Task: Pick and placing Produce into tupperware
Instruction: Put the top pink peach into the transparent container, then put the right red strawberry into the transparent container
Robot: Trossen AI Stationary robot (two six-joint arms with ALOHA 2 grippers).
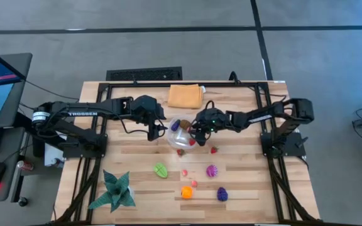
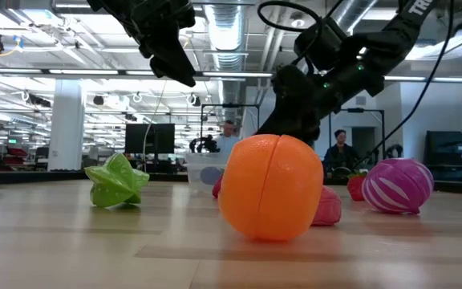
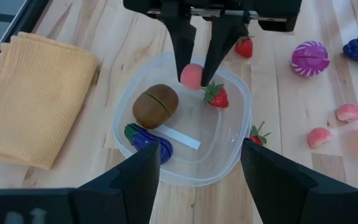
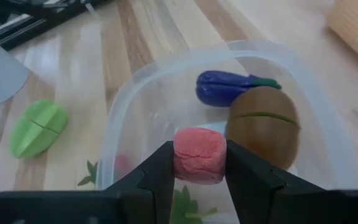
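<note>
The clear tupperware (image 3: 232, 146) stands at mid-table and holds a brown kiwi (image 3: 155, 106), a purple eggplant (image 3: 148, 140) and a red strawberry (image 3: 217, 97). My right gripper (image 3: 194, 71) hangs over its far inner side, shut on a small pink piece of produce (image 4: 199, 155). My left gripper (image 3: 201, 149) waits open just left of the tupperware (image 1: 178, 135), above the table, touching nothing. More produce lies on the wood nearer the front: a green piece (image 1: 161, 170), a magenta one (image 1: 212, 170), an orange one (image 1: 186, 192) and a dark purple one (image 1: 222, 194). My right gripper pinches the pink piece by two opposite sides (image 4: 180, 155) between its two fingers, at their free ends. The fingers slant down from the table's right. The piece is lifted clear and hangs inside the tupperware's rim, above its floor, beside the strawberry.
A folded orange cloth (image 1: 185, 95) lies at the far edge behind the tupperware. A green spiky plant (image 1: 113, 191) stands at the front left. Small red and pink pieces (image 1: 214, 150) (image 1: 185, 172) lie scattered right of and in front of the tupperware.
</note>
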